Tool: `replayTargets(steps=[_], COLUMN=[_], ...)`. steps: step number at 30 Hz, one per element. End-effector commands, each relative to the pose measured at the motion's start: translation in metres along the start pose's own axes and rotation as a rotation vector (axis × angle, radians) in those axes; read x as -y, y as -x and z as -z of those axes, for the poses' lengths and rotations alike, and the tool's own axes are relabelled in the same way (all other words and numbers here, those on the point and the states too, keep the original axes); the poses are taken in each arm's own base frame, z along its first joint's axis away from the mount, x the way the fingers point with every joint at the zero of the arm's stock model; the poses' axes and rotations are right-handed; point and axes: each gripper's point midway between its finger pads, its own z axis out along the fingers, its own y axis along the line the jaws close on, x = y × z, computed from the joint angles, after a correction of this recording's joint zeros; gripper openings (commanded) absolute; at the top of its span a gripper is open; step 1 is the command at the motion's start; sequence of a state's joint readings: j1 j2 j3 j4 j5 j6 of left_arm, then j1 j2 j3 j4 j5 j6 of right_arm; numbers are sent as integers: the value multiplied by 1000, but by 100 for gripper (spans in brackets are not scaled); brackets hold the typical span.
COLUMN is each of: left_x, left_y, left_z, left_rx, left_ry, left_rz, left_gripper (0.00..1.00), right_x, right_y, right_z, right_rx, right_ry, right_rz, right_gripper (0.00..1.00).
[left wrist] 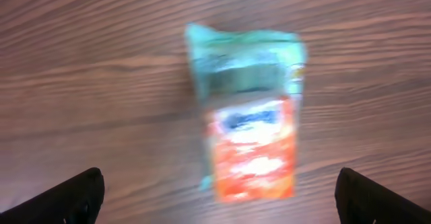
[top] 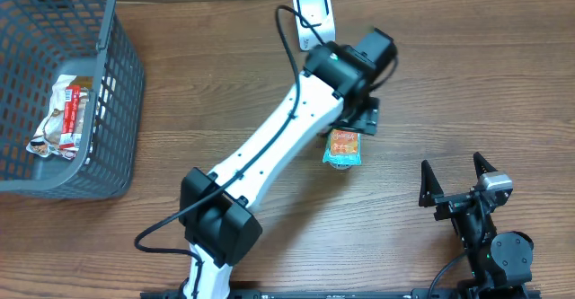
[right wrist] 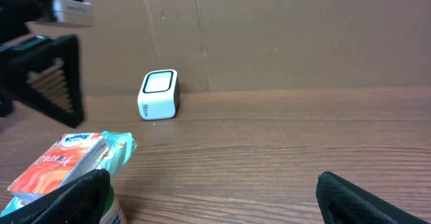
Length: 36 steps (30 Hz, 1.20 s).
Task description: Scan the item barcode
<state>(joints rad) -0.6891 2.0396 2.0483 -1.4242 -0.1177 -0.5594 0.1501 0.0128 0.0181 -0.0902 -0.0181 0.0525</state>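
Note:
The item, an orange and teal packet (top: 343, 145), lies on the wooden table just below my left gripper (top: 358, 118). Blurred in the left wrist view, the packet (left wrist: 249, 116) lies flat under the left gripper (left wrist: 219, 200), whose fingertips (left wrist: 74, 196) stand wide apart and hold nothing. A white scanner (top: 314, 16) stands at the table's far edge, beyond the left arm. My right gripper (top: 451, 166) is open and empty at the near right. From the right wrist view I see the packet (right wrist: 67, 160) at lower left and the scanner (right wrist: 159, 94) by the wall, with the right gripper (right wrist: 212, 183) open.
A grey mesh basket (top: 117, 74) with wrapped snacks (top: 65, 115) stands at the far left. A small white and green round container (right wrist: 111, 210) shows partly under the packet's near end. A brown wall (right wrist: 283, 35) rises behind the scanner.

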Motion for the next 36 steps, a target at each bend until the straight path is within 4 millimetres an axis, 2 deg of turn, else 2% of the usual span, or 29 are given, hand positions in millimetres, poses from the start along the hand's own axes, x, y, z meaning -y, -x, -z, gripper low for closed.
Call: replayTargets(steps=[1, 8, 13, 16, 22, 27, 32, 36], left_x=[-31, -75, -82, -86, -61, -62, -67, -45], left_y=[13, 13, 6, 2, -10, -10, -23, -27], left_z=[11, 53, 81, 86, 64, 47, 34, 16], left_rx=[15, 61, 96, 102, 22, 73, 109, 106], left_ry=[22, 14, -47, -53, -184, -205, -235, -391], left_rz=[17, 62, 51, 60, -8, 18, 55, 21], left_gripper=[100, 100, 100, 100, 98, 97, 100, 100], right_x=[3, 3, 3, 3, 3, 3, 3, 3], right_y=[-1, -1, -1, -1, -1, -1, -1, -1], right_z=[0, 0, 0, 0, 0, 0, 0, 0], right_rx=[8, 8, 8, 8, 8, 8, 8, 8], right_ry=[-14, -14, -14, -14, -14, -14, -14, -14], right_rz=[1, 1, 1, 1, 1, 1, 1, 1], right_gripper=[100, 100, 100, 100, 100, 100, 100, 100])
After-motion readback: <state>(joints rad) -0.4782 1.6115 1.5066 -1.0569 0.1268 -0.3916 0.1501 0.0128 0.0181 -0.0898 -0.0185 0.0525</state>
